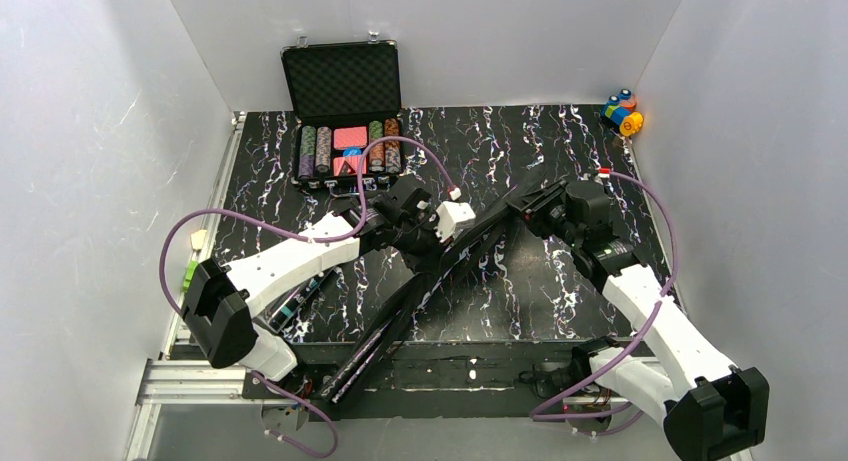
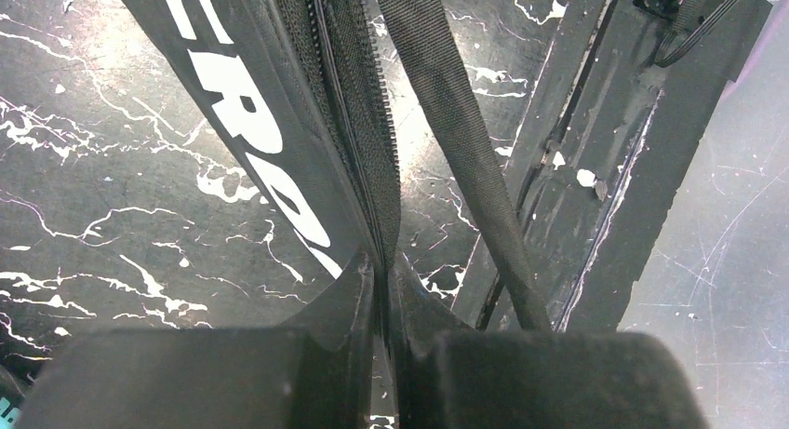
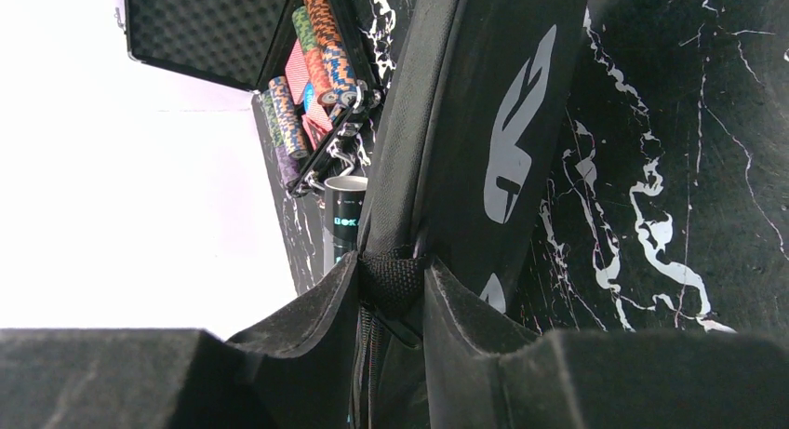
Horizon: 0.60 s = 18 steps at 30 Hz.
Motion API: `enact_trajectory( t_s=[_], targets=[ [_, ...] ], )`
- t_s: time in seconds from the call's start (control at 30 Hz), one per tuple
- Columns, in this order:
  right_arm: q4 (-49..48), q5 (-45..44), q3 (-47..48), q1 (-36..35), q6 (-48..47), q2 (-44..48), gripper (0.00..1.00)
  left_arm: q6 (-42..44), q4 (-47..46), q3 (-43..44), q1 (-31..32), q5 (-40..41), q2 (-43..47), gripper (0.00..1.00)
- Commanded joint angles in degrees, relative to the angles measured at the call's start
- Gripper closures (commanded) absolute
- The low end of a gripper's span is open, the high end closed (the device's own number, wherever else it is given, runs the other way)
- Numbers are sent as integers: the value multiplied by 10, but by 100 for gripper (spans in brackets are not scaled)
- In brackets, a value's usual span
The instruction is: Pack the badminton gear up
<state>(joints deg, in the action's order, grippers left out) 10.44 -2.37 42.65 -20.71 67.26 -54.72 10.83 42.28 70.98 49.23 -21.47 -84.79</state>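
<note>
Seen from above, the bag [image 1: 487, 233] lies diagonally, lower left to upper right; left gripper [image 1: 438, 243] mid-length, right gripper [image 1: 525, 203] at its upper-right end. Left wrist view: jaws clamped on its zipper edge. Right wrist view: jaws pinch its end tab.

Black bag [image 2: 244, 113]: big white capitals run down the side panel. The left wrist view catches only a stretch of them: part of a C, a clear R, then most of an O. The rest is cut off by the frame edge and the zip.

Same bag, right wrist view: a white angular emblem with no letters in it, and a scrap of another white character below.

Black tube [image 3: 346, 215]: teal print under the rim, seems to begin "GO"; the rest is too small to read.

Poker chip case [image 1: 341, 73]: chip faces too small to read.
</note>
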Motion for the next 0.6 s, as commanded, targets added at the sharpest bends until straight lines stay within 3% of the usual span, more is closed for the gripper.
enact_trajectory(
  t_s=[0.0,0.37,0.57],
  targets=[
    [-25,3,-4,2,-2,26,66,-1,-14,22,-3,-17,37,100],
    [-15,10,-17,2,-3,54,68,-3,-14,23,-3,-19,35,100],
    [-11,18,-17,2,-3,55,59,-2,-13,23,-2,-19,35,100]
  ],
)
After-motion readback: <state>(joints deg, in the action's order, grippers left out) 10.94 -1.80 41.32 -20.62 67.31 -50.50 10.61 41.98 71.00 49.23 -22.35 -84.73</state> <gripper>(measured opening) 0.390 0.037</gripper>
